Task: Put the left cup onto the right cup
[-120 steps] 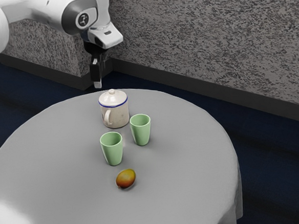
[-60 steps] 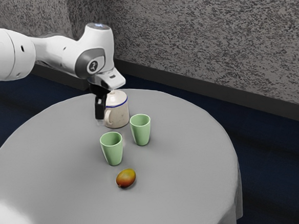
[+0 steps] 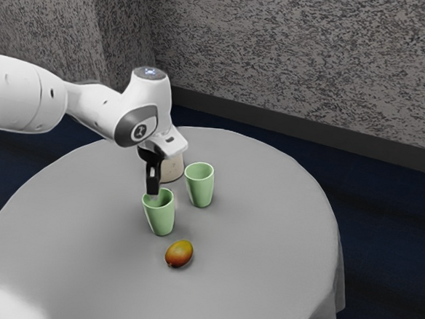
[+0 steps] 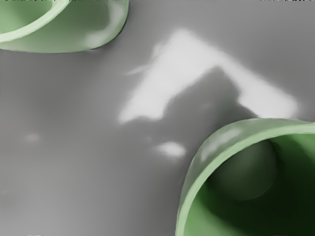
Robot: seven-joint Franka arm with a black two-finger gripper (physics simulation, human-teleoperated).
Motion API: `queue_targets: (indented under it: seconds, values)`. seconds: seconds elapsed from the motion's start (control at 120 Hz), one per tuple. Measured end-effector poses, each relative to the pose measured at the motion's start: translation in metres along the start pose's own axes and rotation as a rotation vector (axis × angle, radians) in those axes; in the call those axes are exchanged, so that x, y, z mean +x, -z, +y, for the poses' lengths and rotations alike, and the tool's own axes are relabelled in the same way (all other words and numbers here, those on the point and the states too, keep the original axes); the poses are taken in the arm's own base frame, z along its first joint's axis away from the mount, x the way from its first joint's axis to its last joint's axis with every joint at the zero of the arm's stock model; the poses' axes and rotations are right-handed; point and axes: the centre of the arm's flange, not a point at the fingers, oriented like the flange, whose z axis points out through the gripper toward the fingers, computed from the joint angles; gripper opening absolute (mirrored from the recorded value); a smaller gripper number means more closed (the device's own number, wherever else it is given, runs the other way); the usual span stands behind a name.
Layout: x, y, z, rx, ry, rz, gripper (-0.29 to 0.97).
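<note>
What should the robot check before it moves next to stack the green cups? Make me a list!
1. The gripper sits at the rim of the left pale green cup: ok.
2. That cup is held firmly: cannot tell.
3. The right pale green cup stands upright, mouth open: ok.
4. The orange-yellow fruit lies apart from both cups: ok.
5. The cream teapot is clear of the lift: cannot tell, the arm hides part of it.
</note>
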Motion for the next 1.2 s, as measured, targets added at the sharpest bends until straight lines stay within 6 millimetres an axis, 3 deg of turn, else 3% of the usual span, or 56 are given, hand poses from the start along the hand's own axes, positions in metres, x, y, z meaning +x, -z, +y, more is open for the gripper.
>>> queue_targets:
  seconds: [0.142, 0.258, 0.4, 0.658, 0.85, 0.975, 1.2]
  values:
    - [0.003, -0.004, -0.001, 0.021, 0.013, 0.012, 0.21]
    - [0.009, -0.005, 0.001, 0.025, 0.031, 0.025, 0.05]
    - [0.023, -0.005, 0.014, -0.019, 0.097, 0.072, -0.03]
    - [0.016, -0.01, 0.022, -0.07, 0.204, 0.067, -0.09]
    - [0.016, 0.023, 0.023, -0.042, 0.225, 0.07, -0.1]
    - [0.015, 0.063, 0.013, 0.023, 0.224, 0.082, -0.1]
    - [0.018, 0.106, -0.007, 0.127, 0.216, 0.092, -0.11]
